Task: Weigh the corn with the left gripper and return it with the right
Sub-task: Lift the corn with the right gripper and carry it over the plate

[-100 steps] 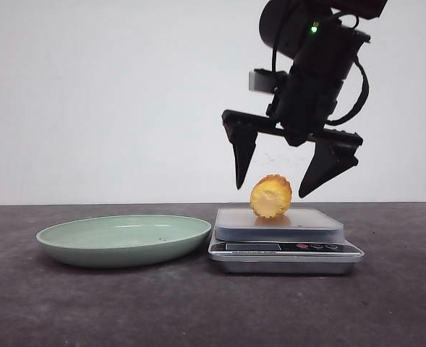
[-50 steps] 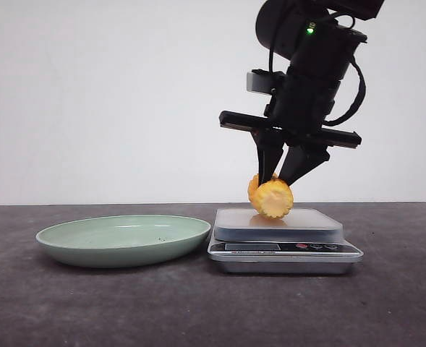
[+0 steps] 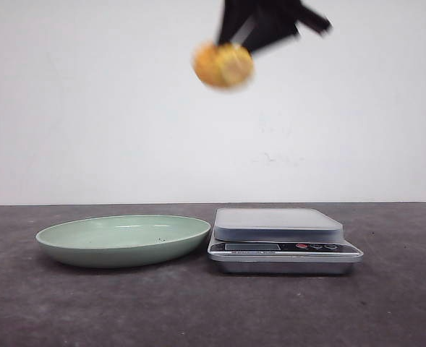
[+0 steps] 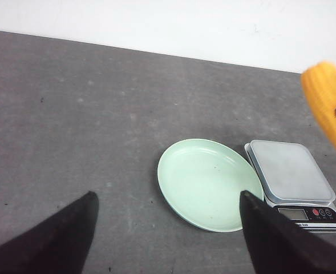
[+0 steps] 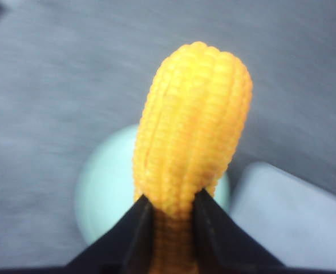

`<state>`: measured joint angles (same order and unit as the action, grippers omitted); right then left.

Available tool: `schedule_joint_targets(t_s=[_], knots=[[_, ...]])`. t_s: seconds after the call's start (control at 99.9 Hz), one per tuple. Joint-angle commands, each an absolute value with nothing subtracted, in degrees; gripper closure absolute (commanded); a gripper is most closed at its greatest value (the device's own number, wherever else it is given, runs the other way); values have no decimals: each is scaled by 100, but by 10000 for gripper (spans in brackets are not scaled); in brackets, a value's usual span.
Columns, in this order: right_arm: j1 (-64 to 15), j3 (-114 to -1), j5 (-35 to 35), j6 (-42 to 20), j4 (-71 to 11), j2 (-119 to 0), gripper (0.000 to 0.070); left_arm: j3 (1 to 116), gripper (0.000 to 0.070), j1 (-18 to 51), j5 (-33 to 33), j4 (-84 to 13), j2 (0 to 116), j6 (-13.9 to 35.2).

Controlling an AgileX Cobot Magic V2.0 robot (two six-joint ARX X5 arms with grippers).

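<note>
Right gripper (image 5: 170, 220) clamped on corn (image 5: 190, 125), held high above table (image 3: 386, 303), over the gap between green plate (image 3: 124, 240) and scale (image 3: 278, 224). Left gripper (image 4: 168, 228) spread wide, holding nothing.

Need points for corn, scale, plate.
corn (image 5: 193, 125): right wrist view, ridged kernel side.
scale (image 3: 278, 219): front view, bare weighing platform.
plate (image 4: 173, 191): left wrist view, bare inner surface near rim.
</note>
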<state>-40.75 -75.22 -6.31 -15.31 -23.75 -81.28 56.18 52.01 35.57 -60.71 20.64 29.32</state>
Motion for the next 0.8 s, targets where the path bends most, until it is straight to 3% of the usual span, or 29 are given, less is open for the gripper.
schedule_joint_targets(t_s=[0.0, 0.41, 0.791], knots=[[-4265, -7909, -768, -1365, -2314, -8134, 700, 5704, 231, 5258, 3559, -6042, 2082, 2884], [-4827, -8976, -574, -1319, -1728, -8947, 700, 5704, 231, 5258, 3559, -6040, 2082, 2882], [-4825, -8978, 226, -2281, -1629, -10241, 700, 5704, 231, 5258, 3559, -6040, 2082, 2880]])
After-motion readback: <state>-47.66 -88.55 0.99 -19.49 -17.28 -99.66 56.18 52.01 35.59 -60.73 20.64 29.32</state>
